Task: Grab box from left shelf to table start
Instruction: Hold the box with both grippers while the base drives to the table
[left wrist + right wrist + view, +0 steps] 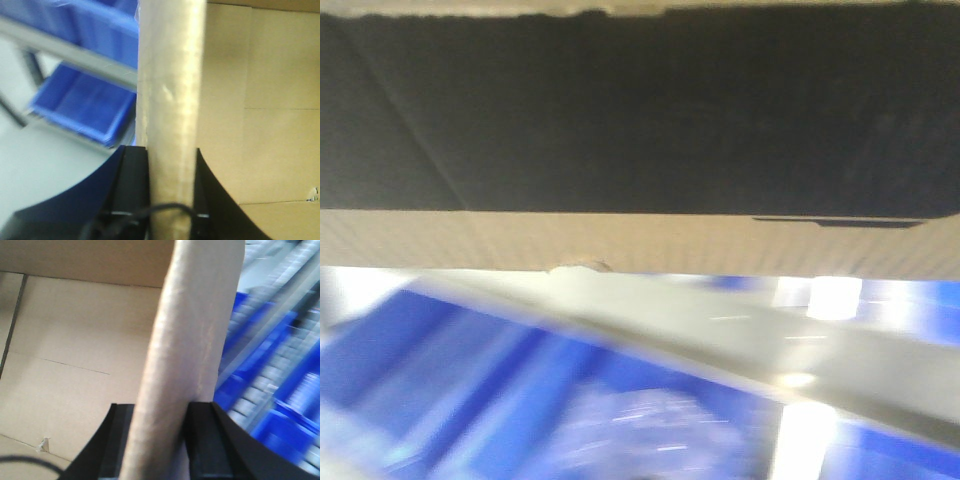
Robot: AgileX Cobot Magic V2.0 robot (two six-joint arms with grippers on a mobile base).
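**Q:** What do we label in the front view?

**A:** We label the box (640,245), which fills the upper half close to the lens. It shows a black print (640,110) above a brown corrugated strip, with a nick (578,266) in the lower edge. Below lies the shelf (520,400), blurred, its silver rail (790,345) running slantwise over blue bins (380,360).

**Q:** Does the box rest on the shelf?

**A:** We cannot tell whether they touch. In this view the box's lower edge sits above the rail.

**Q:** How do we read the left gripper?

**A:** The left gripper (166,155) is closed to a narrow gap. Its two black fingers (132,190) press on either face of one upright wall (170,90) of the box, which rises between them. To the right of that wall we see the brown inside of the box. To its left are the blue bins and a grey rail, out of focus.

**Q:** And the right gripper?

**A:** The right gripper (160,410) is set the same way, narrowed onto a box wall with a black finger against each face. Here the box's inside lies to the left of the wall, and the blurred blue bins lie to the right.
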